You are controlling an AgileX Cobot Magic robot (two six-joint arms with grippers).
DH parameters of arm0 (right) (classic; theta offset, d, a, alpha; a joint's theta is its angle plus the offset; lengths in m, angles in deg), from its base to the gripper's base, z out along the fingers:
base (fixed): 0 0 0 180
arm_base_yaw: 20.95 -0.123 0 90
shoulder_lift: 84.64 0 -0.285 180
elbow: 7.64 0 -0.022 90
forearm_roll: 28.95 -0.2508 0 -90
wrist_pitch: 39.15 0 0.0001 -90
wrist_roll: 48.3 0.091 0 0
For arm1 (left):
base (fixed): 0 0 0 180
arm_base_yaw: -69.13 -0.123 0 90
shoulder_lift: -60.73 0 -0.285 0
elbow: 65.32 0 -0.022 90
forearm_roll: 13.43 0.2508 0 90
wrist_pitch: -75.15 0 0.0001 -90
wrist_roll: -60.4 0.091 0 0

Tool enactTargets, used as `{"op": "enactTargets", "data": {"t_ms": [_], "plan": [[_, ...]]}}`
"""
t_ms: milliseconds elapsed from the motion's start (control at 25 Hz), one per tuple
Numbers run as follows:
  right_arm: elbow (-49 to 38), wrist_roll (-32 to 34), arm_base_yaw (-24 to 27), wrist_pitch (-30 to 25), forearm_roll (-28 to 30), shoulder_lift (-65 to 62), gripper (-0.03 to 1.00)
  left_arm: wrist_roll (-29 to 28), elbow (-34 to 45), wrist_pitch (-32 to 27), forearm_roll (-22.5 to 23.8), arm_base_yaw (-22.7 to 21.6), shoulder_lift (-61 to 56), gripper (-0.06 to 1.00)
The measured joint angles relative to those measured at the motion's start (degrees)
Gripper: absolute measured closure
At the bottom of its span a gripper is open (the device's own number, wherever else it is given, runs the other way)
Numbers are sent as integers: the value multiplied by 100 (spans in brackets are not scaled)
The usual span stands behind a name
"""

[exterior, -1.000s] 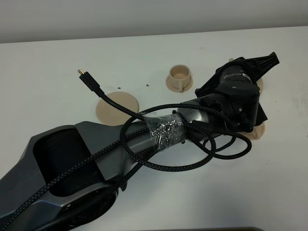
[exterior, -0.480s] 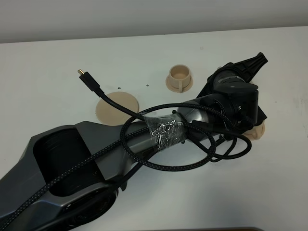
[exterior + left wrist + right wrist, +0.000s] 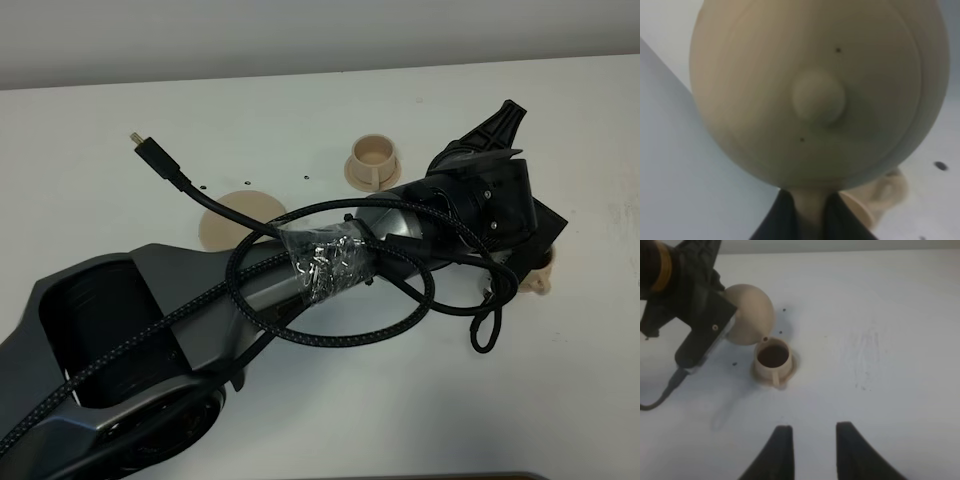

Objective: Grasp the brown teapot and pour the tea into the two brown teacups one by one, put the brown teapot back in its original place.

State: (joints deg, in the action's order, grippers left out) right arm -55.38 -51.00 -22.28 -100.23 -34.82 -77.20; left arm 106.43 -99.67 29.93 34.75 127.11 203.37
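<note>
My left gripper (image 3: 497,196) reaches across to the right and is shut on the loop handle of the brown teapot (image 3: 815,90). In the right wrist view the teapot (image 3: 751,313) is tilted, with its spout just over a brown teacup (image 3: 772,360) that holds dark tea (image 3: 772,355). From above, the arm hides the teapot and most of that cup (image 3: 541,279). The other brown teacup (image 3: 372,160) stands on its saucer farther back, with a pale inside. My right gripper (image 3: 812,452) is open and empty, held well back from that tea-filled cup.
An empty round tan saucer (image 3: 226,218) lies left of centre, partly under a black cable (image 3: 165,170) with a gold plug. The left arm's large dark body (image 3: 150,340) and looped cables (image 3: 400,300) cover the middle and lower left of the white table (image 3: 300,110).
The left wrist has rolled, tilting the teapot further over the right-hand cup. The arm body and the loose cable plug have swung to the left. The right gripper's earlier state is not shown.
</note>
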Motion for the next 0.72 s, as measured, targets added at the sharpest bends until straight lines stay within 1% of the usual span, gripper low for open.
{"op": "enactTargets", "data": {"t_ms": [200, 280, 360, 480, 720], "plan": [[0, 0, 0, 0, 0, 0, 76, -217, 0, -500, -87, -2, -191, 81], [0, 0, 0, 0, 0, 0, 76, -376, 0, -714, -98, -2, -253, 81], [0, 0, 0, 0, 0, 0, 76, -631, 0, -953, -218, -2, -318, 81], [0, 0, 0, 0, 0, 0, 76, -1073, -6, -1211, -662, -2, -407, 81], [0, 0, 0, 0, 0, 0, 76, -1953, -11, -1755, -1969, -2, -492, 81]]}}
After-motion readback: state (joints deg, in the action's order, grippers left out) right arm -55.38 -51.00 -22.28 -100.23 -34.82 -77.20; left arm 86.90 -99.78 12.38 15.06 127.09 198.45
